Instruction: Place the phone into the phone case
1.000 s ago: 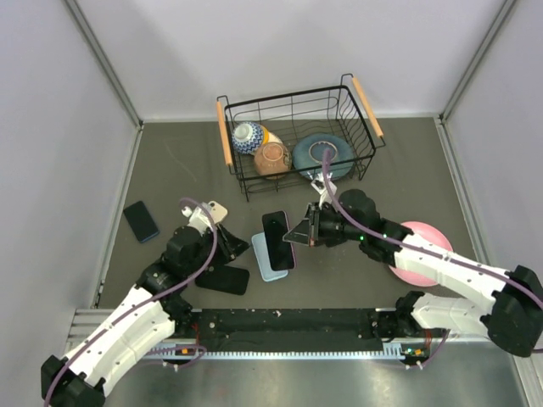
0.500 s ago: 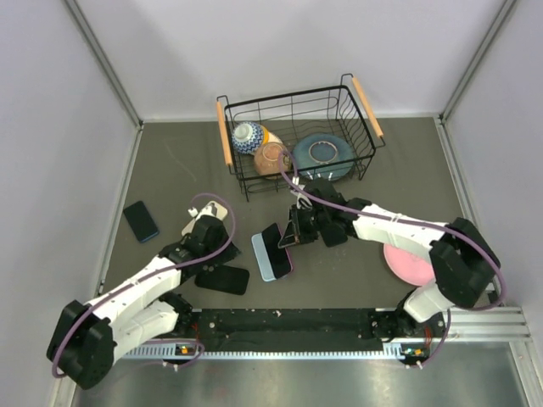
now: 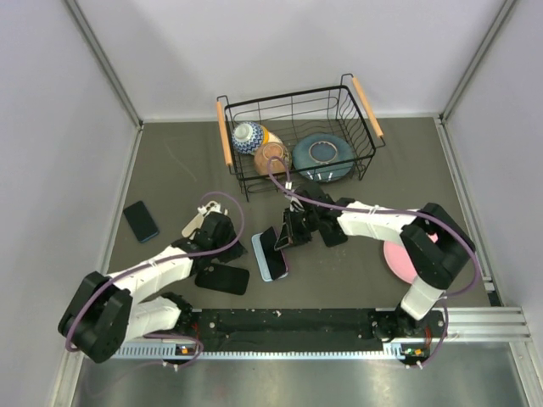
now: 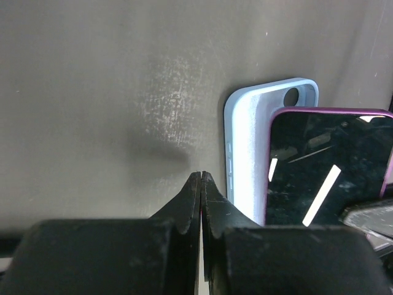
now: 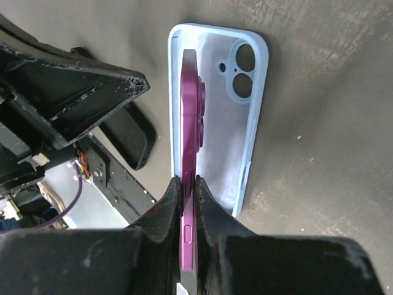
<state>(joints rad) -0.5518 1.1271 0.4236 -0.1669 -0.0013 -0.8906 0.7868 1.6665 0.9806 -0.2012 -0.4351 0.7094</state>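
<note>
Tipping phone [image 5: 190, 123] further edgewise over case [image 5: 224, 147].

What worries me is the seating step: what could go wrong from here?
The right gripper pinches only one long edge of the purple phone, which stands edgewise over the light blue case; it could twist or slip. The left gripper beside the case is shut on nothing, so pressing may slide the case.
</note>
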